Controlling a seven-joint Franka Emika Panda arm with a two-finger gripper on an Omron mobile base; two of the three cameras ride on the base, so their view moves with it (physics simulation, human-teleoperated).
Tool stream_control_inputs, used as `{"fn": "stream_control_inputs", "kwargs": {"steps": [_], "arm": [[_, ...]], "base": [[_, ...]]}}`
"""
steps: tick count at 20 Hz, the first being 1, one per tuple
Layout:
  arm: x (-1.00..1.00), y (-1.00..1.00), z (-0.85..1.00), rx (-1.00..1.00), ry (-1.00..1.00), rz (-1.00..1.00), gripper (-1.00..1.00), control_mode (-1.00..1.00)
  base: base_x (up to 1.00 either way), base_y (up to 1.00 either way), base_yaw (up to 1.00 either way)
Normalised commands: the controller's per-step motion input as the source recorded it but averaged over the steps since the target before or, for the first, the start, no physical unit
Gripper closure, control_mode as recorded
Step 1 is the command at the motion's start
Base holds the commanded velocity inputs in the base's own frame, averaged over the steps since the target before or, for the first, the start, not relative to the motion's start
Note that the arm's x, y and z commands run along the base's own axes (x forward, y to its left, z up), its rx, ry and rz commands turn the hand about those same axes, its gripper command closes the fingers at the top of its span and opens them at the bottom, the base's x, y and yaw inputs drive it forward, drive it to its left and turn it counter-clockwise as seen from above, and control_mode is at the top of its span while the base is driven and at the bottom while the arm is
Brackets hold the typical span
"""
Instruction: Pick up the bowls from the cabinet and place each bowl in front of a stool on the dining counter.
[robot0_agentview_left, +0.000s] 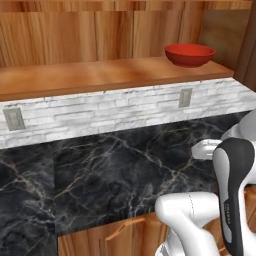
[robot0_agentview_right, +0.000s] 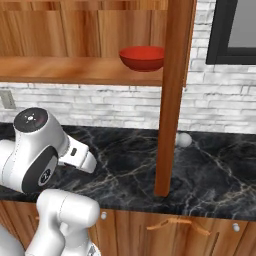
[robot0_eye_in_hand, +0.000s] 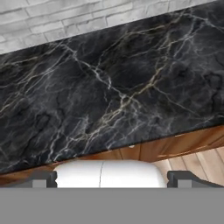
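The glossy red bowl (robot0_agentview_left: 189, 54) (robot0_agentview_right: 142, 57) stands upright at the right end of the cabinet's plank shelf (robot0_agentview_left: 90, 76) (robot0_agentview_right: 65, 70). The dark brown bowl, the stools and the dining counter are out of view. My arm is folded low in front of the wall counter, well below the shelf and apart from the bowl. In the hand view my gripper (robot0_eye_in_hand: 113, 179) is open, its fingertips (robot0_eye_in_hand: 43, 178) far apart with nothing between them, looking down at the black marble wall counter (robot0_eye_in_hand: 109, 87).
The cabinet's open door (robot0_agentview_right: 172, 95), seen edge-on, hangs just right of the bowl. White brick backsplash carries outlets (robot0_agentview_left: 14, 118) (robot0_agentview_left: 185, 97). A small white round knob (robot0_agentview_right: 183, 139) sits on the open door. Base cabinet doors (robot0_agentview_right: 175, 222) lie below the counter edge.
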Motion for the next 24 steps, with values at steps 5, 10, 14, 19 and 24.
{"fn": "stream_control_inputs", "kwargs": {"steps": [5,10,14,19,24], "arm": [[0.0,-0.01,0.18,0.0,0.0,-0.07,-1.0,-1.0],[0.0,0.0,0.56,0.0,0.0,-0.18,-1.0,-1.0],[0.01,-0.02,0.56,0.03,-0.02,-0.16,-1.0,-1.0],[0.0,-0.15,0.36,0.03,-0.15,-0.08,-1.0,-1.0],[0.03,0.0,0.51,0.0,-0.23,-0.13,-1.0,-1.0]], "base": [[0.0,0.0,0.0],[0.0,0.0,0.0],[0.0,0.0,0.0],[0.0,0.0,0.0],[0.0,0.0,0.0]]}}
